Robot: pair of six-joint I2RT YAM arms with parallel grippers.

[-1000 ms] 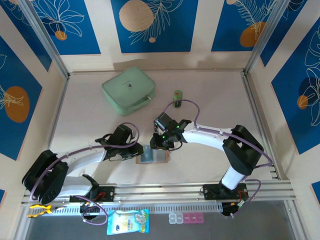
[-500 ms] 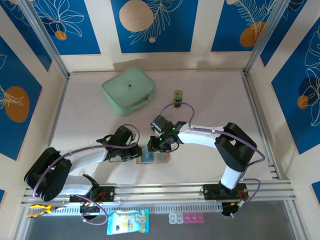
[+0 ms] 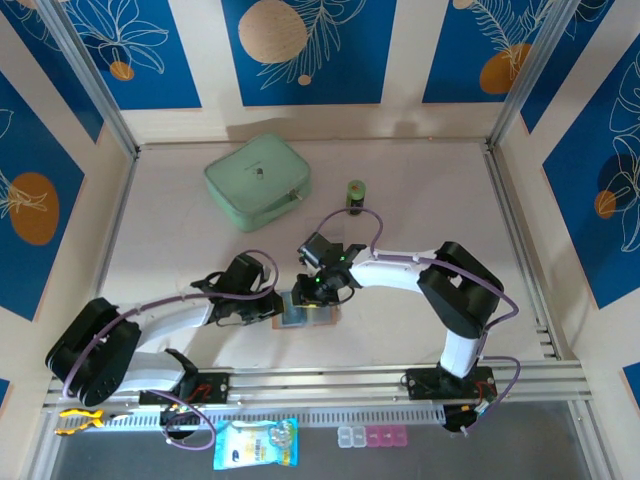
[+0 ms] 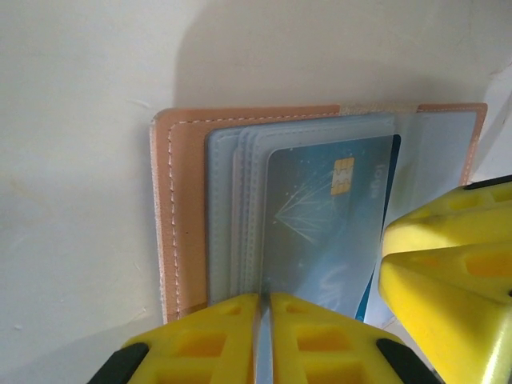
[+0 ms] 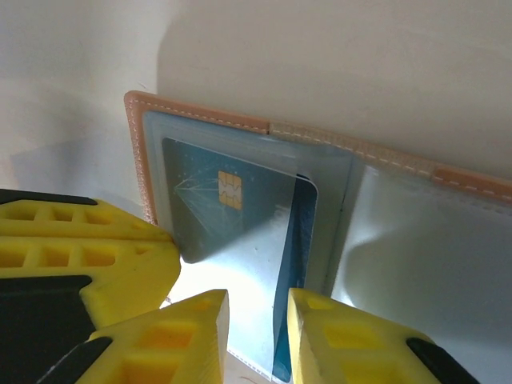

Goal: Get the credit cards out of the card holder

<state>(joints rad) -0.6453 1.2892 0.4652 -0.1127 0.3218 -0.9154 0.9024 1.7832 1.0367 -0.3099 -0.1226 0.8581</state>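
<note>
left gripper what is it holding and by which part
The left gripper pinches the tan leather card holder by the near edge of its clear pockets.

Pale tabletop (image 3: 420,200), blue leaf-print wall panels (image 3: 300,50) w/ alu posts (image 3: 90,90).

I can't read the credit card (image 4: 320,216) print through the hazy sleeve (image 4: 228,200); left gripper (image 4: 264,304) hides the lower edge of the card holder (image 4: 180,224).
</note>
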